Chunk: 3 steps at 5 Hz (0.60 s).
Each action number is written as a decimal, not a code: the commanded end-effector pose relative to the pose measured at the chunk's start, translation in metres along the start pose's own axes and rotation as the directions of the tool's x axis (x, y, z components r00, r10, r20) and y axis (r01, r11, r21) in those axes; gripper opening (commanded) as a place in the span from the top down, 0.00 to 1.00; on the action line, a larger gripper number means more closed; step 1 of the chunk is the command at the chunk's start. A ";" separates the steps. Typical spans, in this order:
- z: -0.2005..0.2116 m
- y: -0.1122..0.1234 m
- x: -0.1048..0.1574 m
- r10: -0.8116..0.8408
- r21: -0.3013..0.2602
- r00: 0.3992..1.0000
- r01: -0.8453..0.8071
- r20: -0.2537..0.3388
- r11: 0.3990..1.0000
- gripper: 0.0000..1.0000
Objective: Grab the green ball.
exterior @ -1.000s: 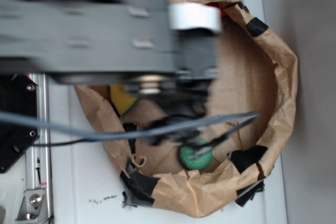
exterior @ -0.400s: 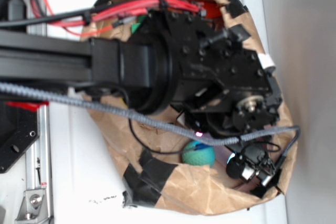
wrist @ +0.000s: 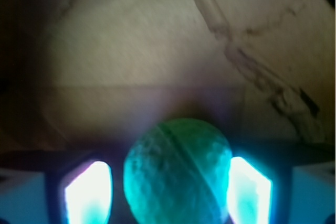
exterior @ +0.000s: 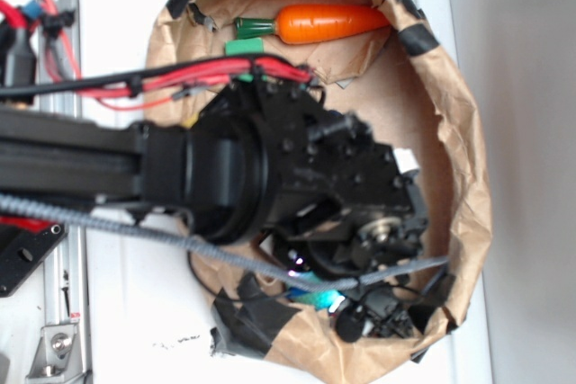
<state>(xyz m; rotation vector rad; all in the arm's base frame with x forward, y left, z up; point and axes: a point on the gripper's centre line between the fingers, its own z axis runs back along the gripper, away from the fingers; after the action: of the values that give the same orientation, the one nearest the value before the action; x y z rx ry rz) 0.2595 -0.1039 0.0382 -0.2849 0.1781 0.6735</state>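
Note:
The green ball [wrist: 177, 174], a teal-green sphere with a faint seam, fills the lower middle of the wrist view. It lies on brown paper between my two lit fingers [wrist: 88, 192]. My gripper [wrist: 168, 195] is open around it. A dark gap shows on the ball's left side, and the right finger sits very close to it. In the exterior view the arm's black wrist covers the spot, so only a teal sliver of the ball [exterior: 312, 299] shows under the gripper [exterior: 326, 290], near the bag's front wall.
The ball lies inside a crumpled brown paper bag [exterior: 470, 177] patched with black tape. An orange carrot [exterior: 328, 22] and a flat green block [exterior: 245, 46] lie at its far end. A metal rail [exterior: 58, 312] runs along the left. Cables trail across the arm.
The arm has swung toward the bag's front wall and come down over the ball, which was in plain sight before and is almost covered now. The carrot has come into view.

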 end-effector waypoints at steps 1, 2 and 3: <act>0.036 -0.002 -0.007 -0.216 -0.029 0.960 0.225 0.179 0.974 1.00; 0.098 0.015 0.011 -0.368 -0.101 0.886 0.409 0.283 0.907 1.00; 0.145 0.023 0.016 -0.502 0.017 0.794 0.529 0.343 0.849 1.00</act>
<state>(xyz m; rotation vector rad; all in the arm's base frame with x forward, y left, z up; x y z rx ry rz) 0.2611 -0.0375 0.1461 -0.2657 -0.1880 0.1581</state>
